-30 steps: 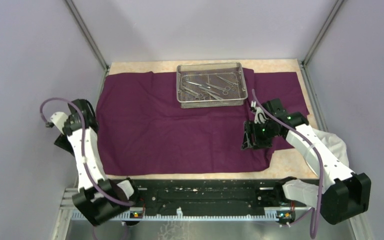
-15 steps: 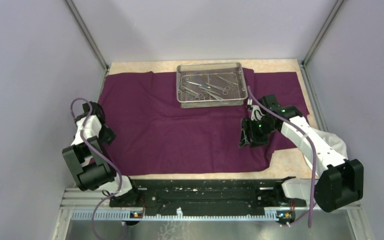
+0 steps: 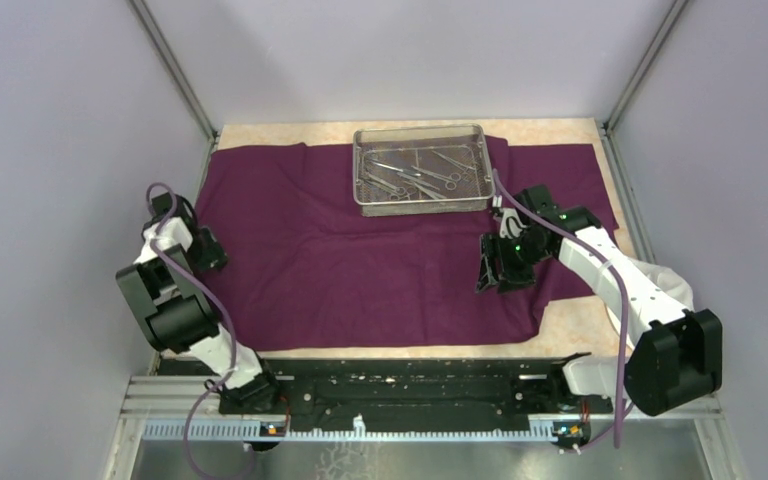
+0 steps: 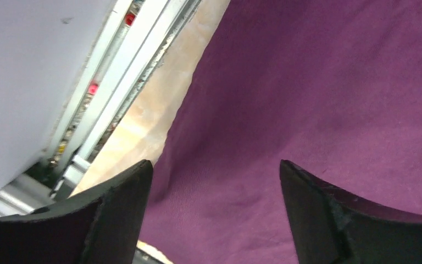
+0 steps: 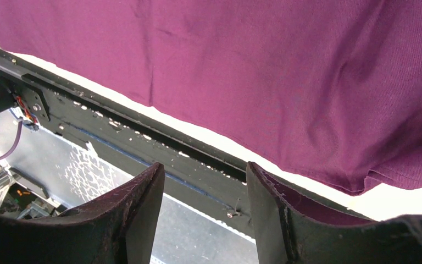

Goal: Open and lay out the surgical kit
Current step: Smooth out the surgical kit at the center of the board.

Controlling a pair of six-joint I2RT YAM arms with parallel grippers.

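Wrap lies unfolded under the mesh tray, hence left gripper and right gripper hover spread and empty.

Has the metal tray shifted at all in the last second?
No. The tray sits just where it was, at the far edge of the cloth, equally near the table's back edge.

The purple cloth wrap lies spread flat. The wire-mesh tray sits at its far edge, steel instruments jumbled inside.
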